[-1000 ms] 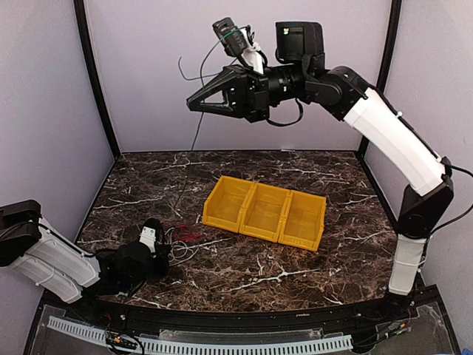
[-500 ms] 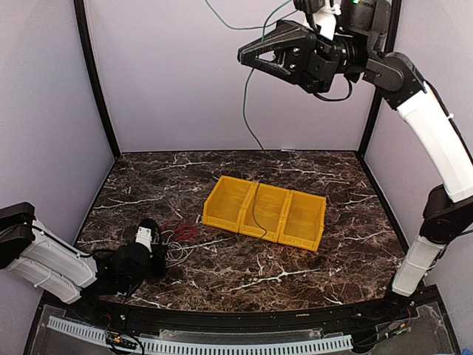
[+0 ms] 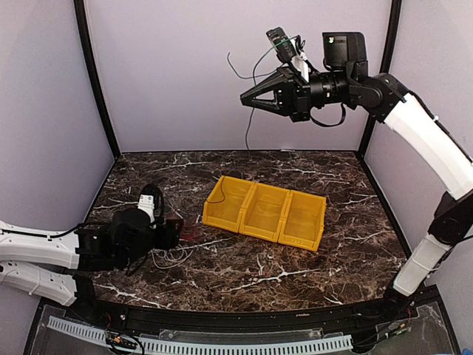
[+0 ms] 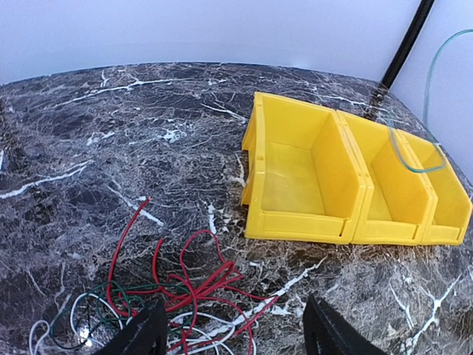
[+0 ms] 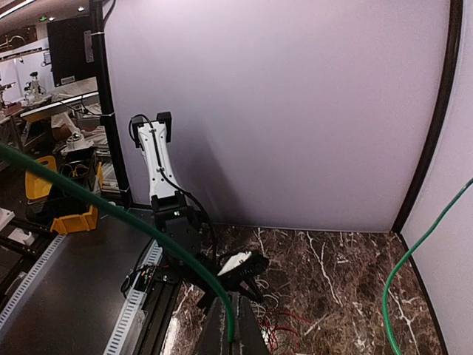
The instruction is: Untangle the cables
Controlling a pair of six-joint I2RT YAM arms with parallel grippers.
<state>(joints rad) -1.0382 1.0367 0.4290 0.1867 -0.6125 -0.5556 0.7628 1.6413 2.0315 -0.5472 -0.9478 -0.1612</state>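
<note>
My right gripper [image 3: 244,101] hangs high over the back of the table, shut on a green cable [image 5: 141,224] clamped between its fingertips [image 5: 235,325]. That cable droops down and its loose loop [image 4: 411,167] hangs over the yellow bins. On the marble by the left arm lies a tangle: a red cable [image 4: 188,285], a white cable [image 4: 77,319] and a dark green strand [image 4: 111,294] among them. My left gripper [image 4: 236,342] hovers just above the near side of this tangle, open, with nothing between its fingers [image 4: 140,336].
A row of three joined yellow bins [image 3: 212,216] sits mid-table, right of the tangle. Purple walls with black posts enclose the marble table [image 3: 244,270]. The left arm's body lies low along the front left edge.
The left gripper has opened, letting go of the tangle, and risen. The right gripper carried the green cable to the right, pulling it out of the pile.
</note>
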